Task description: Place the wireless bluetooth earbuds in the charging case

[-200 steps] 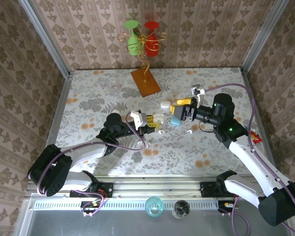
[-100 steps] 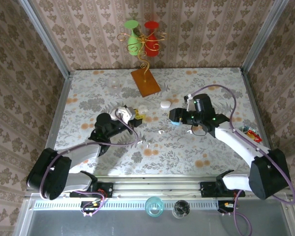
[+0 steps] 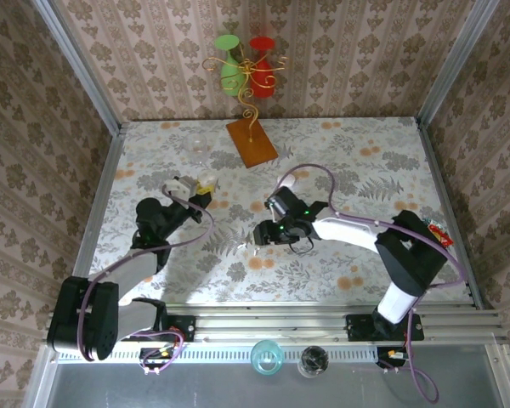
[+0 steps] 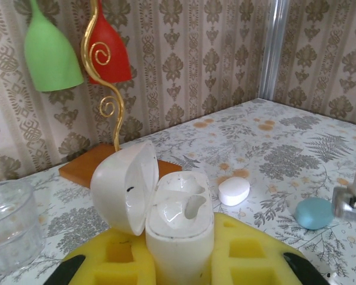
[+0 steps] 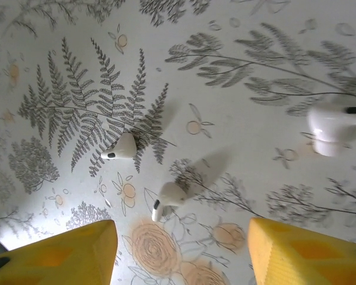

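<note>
Floral table (image 3: 365, 170), patterned wallpaper all round.

Left gripper (image 3: 191, 184) is clamping tight on the charging case (image 4: 179, 228). It's holding it upright between the yellow pads (image 4: 267, 255), with the lid (image 4: 124, 187) swung open to the left. Both wells are looking empty from the left wrist view, so I'm reading nothing as seated yet.

Right gripper (image 5: 181, 255) is hovering low over the table, yellow fingers (image 5: 59, 252) spread wide and pinching nothing. The earbuds are lying loose on the table under it:
- The nearest earbud (image 5: 166, 197) is sitting between the fingers, just ahead of them.
- A second earbud (image 5: 120, 146) is lying a little beyond it to the left.
- A third whitish piece (image 5: 335, 123) is lying off to the right, probably another bud, but I can't tell for sure.

Further out in the left wrist view:
- A white pebble case (image 4: 234, 191) and a light-blue case (image 4: 314, 212) are lying closed on the table, right of the held case.
- A clear glass (image 4: 6, 222) is standing at the left edge.
- The ornament's wooden base (image 4: 86, 169) is sitting behind.

Progress is looking early: the case is open and presented, but no bud is grabbed. What's left:
- Pinching the nearest bud.
- Carrying it across to the left gripper, which is sitting well apart in the top view.
- Seating it in a well.
- Repeating for the second bud.
</note>
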Action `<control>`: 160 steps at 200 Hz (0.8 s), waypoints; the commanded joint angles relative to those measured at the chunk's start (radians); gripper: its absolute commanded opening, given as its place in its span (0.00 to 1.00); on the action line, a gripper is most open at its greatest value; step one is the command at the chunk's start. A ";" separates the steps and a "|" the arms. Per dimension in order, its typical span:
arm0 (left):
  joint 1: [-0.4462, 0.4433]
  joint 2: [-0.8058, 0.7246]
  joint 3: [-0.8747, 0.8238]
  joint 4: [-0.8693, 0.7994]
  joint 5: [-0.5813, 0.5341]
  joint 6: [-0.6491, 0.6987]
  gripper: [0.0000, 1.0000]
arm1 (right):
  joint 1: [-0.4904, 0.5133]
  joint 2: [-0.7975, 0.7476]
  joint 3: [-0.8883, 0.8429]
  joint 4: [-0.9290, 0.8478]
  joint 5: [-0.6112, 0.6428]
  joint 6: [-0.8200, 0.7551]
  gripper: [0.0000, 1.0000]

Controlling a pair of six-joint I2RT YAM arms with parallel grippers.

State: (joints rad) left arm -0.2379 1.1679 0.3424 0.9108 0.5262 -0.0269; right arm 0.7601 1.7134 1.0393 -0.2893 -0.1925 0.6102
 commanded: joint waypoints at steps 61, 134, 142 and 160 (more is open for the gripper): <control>0.074 -0.097 -0.033 0.002 0.034 -0.052 0.00 | 0.160 0.242 0.292 -0.313 0.344 -0.136 0.58; 0.074 -0.120 -0.013 -0.050 0.024 -0.046 0.00 | 0.191 0.269 0.348 -0.423 0.414 -0.156 0.56; 0.074 -0.119 -0.011 -0.052 0.028 -0.045 0.00 | 0.191 0.259 0.341 -0.421 0.408 -0.154 0.54; 0.075 -0.118 -0.011 -0.052 0.034 -0.045 0.00 | 0.191 0.248 0.330 -0.428 0.414 -0.157 0.53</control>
State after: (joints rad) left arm -0.1684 1.0645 0.3183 0.8528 0.5381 -0.0589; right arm 0.9516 1.9877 1.3628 -0.6636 0.1810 0.4660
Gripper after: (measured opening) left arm 0.168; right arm 0.536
